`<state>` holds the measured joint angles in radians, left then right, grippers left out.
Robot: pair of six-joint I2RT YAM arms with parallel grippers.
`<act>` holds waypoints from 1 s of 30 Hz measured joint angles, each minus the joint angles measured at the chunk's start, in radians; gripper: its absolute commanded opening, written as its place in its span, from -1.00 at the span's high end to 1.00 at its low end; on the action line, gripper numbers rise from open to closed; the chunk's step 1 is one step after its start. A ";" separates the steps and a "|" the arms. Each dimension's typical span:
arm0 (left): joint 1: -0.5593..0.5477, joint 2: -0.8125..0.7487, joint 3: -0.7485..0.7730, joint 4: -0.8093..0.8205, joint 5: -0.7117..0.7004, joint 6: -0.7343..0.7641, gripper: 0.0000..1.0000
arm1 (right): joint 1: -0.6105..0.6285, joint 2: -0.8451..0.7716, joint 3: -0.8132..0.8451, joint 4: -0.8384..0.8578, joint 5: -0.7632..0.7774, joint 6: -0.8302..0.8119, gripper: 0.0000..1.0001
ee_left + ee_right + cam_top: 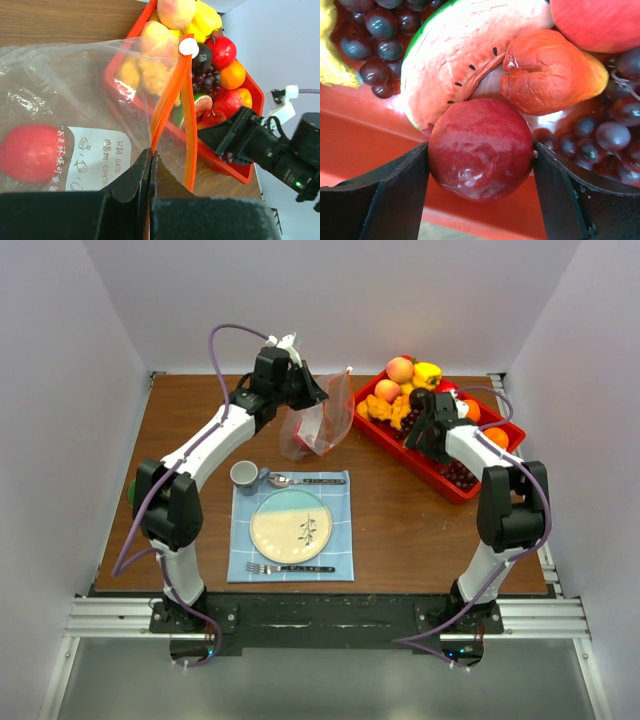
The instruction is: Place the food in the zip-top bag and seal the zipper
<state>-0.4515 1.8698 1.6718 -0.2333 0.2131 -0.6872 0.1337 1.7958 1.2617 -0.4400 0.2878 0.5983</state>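
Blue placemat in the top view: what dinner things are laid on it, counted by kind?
Plate: 1
Fork: 1
Spoon: 1
Cup: 1
Total: 4

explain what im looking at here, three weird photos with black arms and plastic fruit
Two robot arms are bolted to a wooden table. One picture looks down from above; the other two come from cameras on each wrist. The left hand is pinched shut on the mouth of a clear zip-top bag, holding it up; one red fruit is already inside. The right hand reaches into a red tray of toy food, its fingers on either side of a dark red round fruit. A plate, cup, spoon and fork sit on a blue mat.
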 measured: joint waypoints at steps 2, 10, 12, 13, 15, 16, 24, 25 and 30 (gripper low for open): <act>0.000 0.000 0.000 0.000 0.000 0.000 1.00 | -0.002 -0.024 0.000 -0.013 0.001 0.000 0.44; 0.000 0.000 0.000 0.000 0.000 0.000 1.00 | -0.002 -0.167 0.029 -0.072 -0.011 -0.008 0.52; 0.000 0.000 0.000 0.000 0.001 0.000 1.00 | 0.003 -0.197 0.056 -0.085 -0.019 -0.014 0.52; 0.000 0.000 0.000 0.000 0.002 0.000 1.00 | 0.008 -0.209 0.074 -0.090 -0.021 -0.018 0.52; 0.000 0.000 0.000 0.000 0.005 0.000 1.00 | 0.032 -0.229 0.115 -0.098 -0.019 -0.024 0.51; 0.000 0.000 0.000 0.000 0.006 0.000 1.00 | 0.051 -0.235 0.137 -0.098 -0.018 -0.028 0.51; 0.000 0.007 0.000 0.001 0.016 0.000 1.00 | 0.320 -0.211 0.346 -0.077 -0.040 -0.045 0.50; 0.000 0.008 0.000 0.001 0.017 0.000 1.00 | 0.344 -0.197 0.368 -0.070 -0.042 -0.045 0.50; 0.000 0.010 0.000 0.000 0.019 0.000 1.00 | 0.422 -0.096 0.446 -0.037 -0.047 -0.048 0.49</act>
<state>-0.4519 1.8793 1.6718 -0.2329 0.2317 -0.6868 0.5556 1.7000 1.7077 -0.4770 0.2409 0.5503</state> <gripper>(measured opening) 0.018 0.773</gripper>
